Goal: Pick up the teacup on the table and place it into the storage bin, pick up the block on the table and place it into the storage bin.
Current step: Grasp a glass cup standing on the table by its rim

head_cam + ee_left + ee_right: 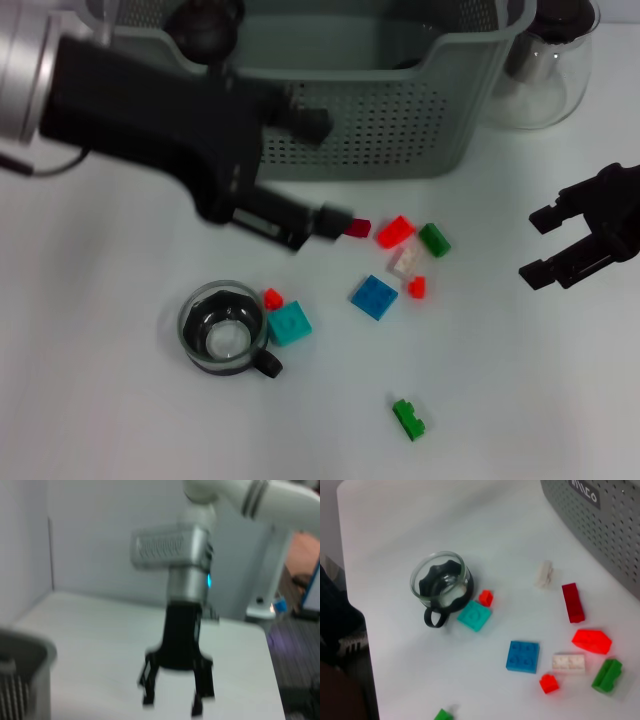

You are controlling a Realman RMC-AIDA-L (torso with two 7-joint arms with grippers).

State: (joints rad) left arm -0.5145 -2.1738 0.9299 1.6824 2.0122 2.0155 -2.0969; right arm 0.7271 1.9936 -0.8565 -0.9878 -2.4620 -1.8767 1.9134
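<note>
Progress: teacup not binned | clear glass teacup [223, 328], scattered plastic blocks mid-table | grey-green perforated storage bin [400, 130] at far edge | right gripper [590, 232] spread, empty | left gripper [300, 225] fingers: cannot tell.

On the table: 1 teacup [224, 328], 1 storage bin [400, 120], 1 glass carafe [545, 70], and 10 blocks: 3 red, 1 dark red, 2 green, 1 blue, 1 teal, 2 white.
</note>
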